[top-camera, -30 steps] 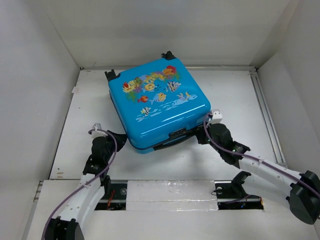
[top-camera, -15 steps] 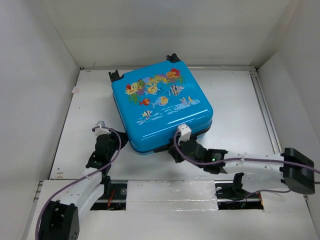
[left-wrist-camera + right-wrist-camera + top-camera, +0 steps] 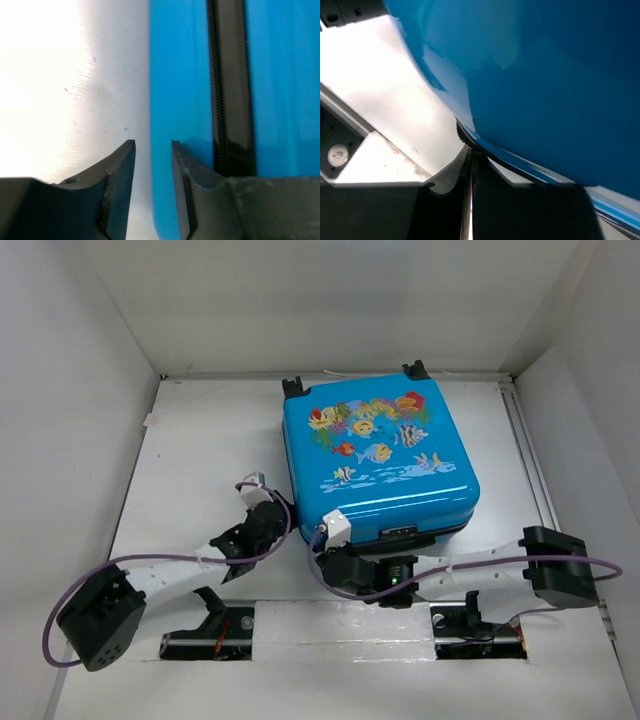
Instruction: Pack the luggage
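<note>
Top external: the small bright-blue hard-shell suitcase with the cartoon fish print [image 3: 380,455] lies shut and flat, print up, on the white table [image 3: 200,460], right of centre, its black caster wheels [image 3: 291,386] at the far edge. The left gripper [image 3: 280,512] sits right at its near-left corner. On the left wrist camera the fingers [image 3: 120,165] stand slightly apart, with nothing between them, beside the blue shell and black zip [image 3: 220,85]. The right gripper [image 3: 322,558] is low along the near edge. On its wrist view the jaws are pressed together at the zip seam [image 3: 465,137]; I can't tell whether they pinch anything.
</note>
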Action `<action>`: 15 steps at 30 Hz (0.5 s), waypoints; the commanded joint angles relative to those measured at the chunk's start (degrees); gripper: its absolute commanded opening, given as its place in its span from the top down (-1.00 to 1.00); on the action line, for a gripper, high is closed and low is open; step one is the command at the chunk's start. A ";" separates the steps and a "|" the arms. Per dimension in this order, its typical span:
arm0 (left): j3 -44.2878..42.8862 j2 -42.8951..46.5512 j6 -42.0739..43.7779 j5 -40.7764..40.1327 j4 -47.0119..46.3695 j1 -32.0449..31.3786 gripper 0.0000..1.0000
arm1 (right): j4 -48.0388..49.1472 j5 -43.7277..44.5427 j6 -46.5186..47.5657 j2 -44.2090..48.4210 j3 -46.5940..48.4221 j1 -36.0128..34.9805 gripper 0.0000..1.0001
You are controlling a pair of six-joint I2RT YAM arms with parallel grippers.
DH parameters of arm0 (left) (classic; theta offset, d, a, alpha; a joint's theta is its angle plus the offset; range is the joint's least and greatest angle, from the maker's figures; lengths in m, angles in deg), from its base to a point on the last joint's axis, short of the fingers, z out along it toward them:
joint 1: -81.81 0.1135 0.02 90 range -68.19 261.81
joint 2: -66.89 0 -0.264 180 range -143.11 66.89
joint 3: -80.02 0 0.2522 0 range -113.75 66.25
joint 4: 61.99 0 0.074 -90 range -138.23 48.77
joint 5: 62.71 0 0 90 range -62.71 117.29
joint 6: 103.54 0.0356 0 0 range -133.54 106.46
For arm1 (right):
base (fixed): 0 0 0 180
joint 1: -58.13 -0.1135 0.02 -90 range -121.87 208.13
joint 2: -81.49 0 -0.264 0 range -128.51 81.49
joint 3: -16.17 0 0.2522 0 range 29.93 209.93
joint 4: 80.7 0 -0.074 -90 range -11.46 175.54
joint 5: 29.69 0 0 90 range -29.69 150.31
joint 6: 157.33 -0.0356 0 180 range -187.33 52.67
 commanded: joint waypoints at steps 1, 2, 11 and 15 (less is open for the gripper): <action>-6.35 7.05 -2.70 2.21 -2.41 0.89 -0.09 | 8.01 -9.87 -2.78 5.52 -5.22 0.50 1.00; -5.22 9.27 -2.09 1.67 -2.39 3.28 -0.31 | 8.80 -9.89 -3.40 6.94 -5.25 0.51 1.00; -22.04 -7.19 -1.31 24.84 -10.84 30.54 -0.93 | 9.60 -17.97 -2.35 15.74 -12.62 3.76 1.00; -43.03 -25.92 -1.99 33.90 -9.86 33.10 -1.00 | 8.28 -18.50 -2.35 15.75 -12.10 3.76 1.00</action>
